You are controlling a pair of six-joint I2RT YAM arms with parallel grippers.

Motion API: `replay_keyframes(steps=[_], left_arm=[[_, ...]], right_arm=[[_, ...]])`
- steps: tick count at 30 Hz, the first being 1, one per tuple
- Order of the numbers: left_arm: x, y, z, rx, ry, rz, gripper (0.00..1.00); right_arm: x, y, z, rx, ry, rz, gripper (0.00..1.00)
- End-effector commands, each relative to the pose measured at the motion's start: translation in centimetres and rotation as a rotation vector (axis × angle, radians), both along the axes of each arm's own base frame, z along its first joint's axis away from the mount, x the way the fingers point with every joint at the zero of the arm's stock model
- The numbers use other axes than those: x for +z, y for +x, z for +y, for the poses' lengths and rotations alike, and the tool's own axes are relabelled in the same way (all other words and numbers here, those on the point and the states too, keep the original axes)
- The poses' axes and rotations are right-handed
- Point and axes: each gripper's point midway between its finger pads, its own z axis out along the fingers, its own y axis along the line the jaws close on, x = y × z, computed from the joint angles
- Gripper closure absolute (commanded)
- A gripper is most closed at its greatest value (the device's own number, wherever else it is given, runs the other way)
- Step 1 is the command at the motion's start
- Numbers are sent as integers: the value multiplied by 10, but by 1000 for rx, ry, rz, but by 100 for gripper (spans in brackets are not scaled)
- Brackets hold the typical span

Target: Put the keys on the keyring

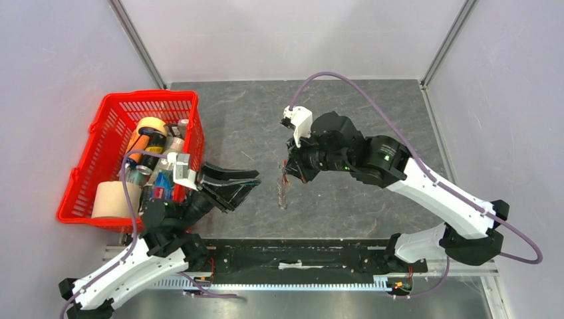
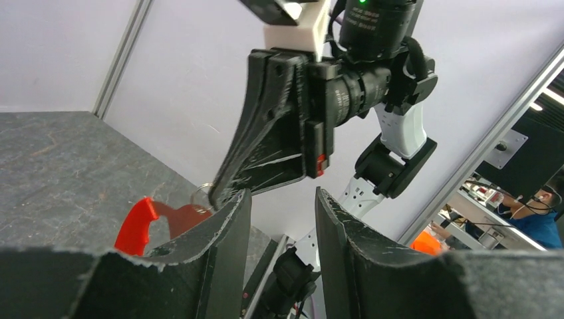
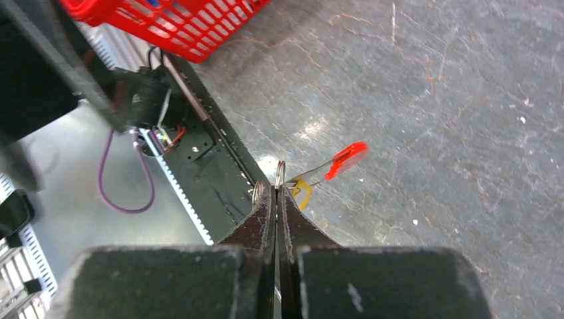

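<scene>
Dangling the keyring [image 3: 344,159] clamped tight, right gripper [image 3: 276,189] presents it to the half-parted, empty left gripper [image 2: 282,199] near it.

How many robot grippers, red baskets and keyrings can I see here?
Grippers: 2, the left gripper and the right gripper
red basket: 1
keyring: 1
Total: 4

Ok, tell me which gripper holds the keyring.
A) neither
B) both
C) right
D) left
C: the right gripper is pinched shut on the keyring, whose red part hangs from its tips. The left gripper stands open with nothing between its fingers.
</scene>
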Motion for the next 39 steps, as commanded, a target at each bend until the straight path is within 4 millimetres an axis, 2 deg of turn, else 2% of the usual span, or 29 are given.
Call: replay_keyframes(steps=[1,9,11,16,19,22,27,33,39], left_arm=[[0,1,4,27,0,-23,53],[-5,1,7,33,-8,-14,53],[-4,1,8,35,-8,-16,53],[-5,2,9,46,-4,-16,53],[-6,3,9,52,2,-18,53],[-6,4,9,55,12,-20,53],[-6,3,14,73,16,-24,53],[-5,3,18,91,21,-28,53],[-4,5,14,84,29,-26,53]], right_arm=[[-2,31,7,-127,52,-29,100],[-37,76,6,-273,77,61,100],[-45,84,12,-265,107,104,100],[-66,120,21,-306,156,120,100],[-90,143,29,-320,162,175,100],[-115,156,34,-330,149,230,100],[-146,166,26,-366,144,265,100],[-186,154,2,-399,75,311,100],[-225,143,-30,-464,-35,338,100]])
